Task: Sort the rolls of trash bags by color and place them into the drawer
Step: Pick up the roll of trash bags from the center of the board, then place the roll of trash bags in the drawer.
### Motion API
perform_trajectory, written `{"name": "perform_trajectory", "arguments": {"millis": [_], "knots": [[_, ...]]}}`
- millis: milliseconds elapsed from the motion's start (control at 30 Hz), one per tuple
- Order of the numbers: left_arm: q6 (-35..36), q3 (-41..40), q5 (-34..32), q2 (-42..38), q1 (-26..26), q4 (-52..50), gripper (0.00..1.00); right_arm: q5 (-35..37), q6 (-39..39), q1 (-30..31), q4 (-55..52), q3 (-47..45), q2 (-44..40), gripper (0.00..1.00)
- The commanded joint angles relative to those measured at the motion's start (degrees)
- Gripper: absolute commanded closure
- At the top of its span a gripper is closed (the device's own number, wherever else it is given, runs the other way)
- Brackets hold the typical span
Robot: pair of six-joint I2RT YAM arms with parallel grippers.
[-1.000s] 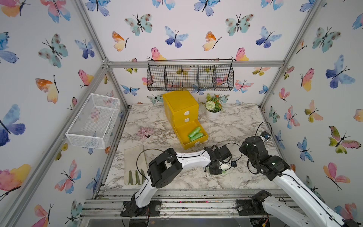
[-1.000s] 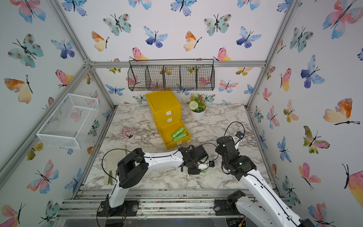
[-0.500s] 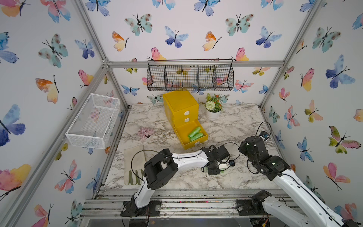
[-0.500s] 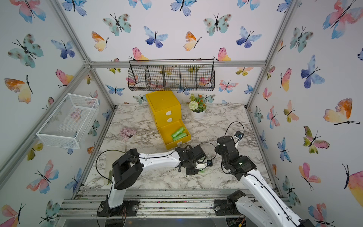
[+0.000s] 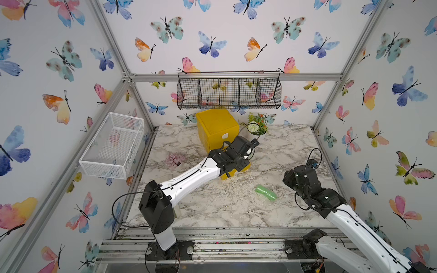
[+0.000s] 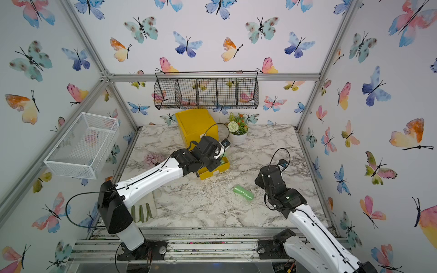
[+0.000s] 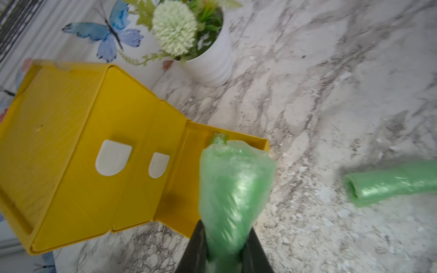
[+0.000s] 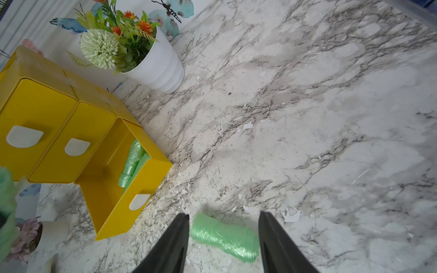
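My left gripper (image 7: 225, 227) is shut on a green roll of trash bags (image 7: 234, 189) and holds it over the pulled-out bottom drawer (image 7: 179, 189) of the yellow chest (image 5: 216, 125). Green rolls (image 8: 132, 163) lie inside that drawer. The two upper drawers are shut. Another green roll (image 5: 266, 192) lies on the marble at the front right. My right gripper (image 8: 224, 215) hangs open high above the table, to the right of that roll (image 8: 224, 236), without touching it. No pink or purple rolls show.
A white flower pot (image 5: 256, 127) stands right of the chest, and a small pink-purple flower cluster (image 5: 173, 159) to its left. A white mesh basket (image 5: 113, 144) hangs on the left wall, a black wire basket (image 5: 228, 91) on the back wall. A glove (image 6: 142, 211) lies front left.
My left gripper closed on a green roll at the front middle, lifted it and carried it back to the open drawer. The right arm stayed put to the right of the other roll.
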Motion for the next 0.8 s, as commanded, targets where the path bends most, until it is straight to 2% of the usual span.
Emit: {"name": "perform_trajectory", "arguments": {"millis": [0, 233, 533, 767], "knots": [[-4.7, 2.8, -1.7, 4.0, 1.9, -3.5, 1.00, -2.9, 0.9, -0.5, 1.7, -2.0, -1.1, 0.47], [-6.7, 7.3, 2.0, 11.9, 6.0, -4.5, 1.00, -3.9, 1.1, -0.5, 2.3, -3.7, -1.1, 0.47], [-6.6, 10.2, 1.6, 19.6, 8.5, -4.6, 1.00, -5.0, 0.7, -0.6, 4.3, -4.7, 0.7, 0.47], [-5.2, 16.3, 2.2, 25.5, 9.9, -4.5, 1.00, -5.4, 0.6, -0.6, 5.0, -5.0, 1.6, 0.47]]}}
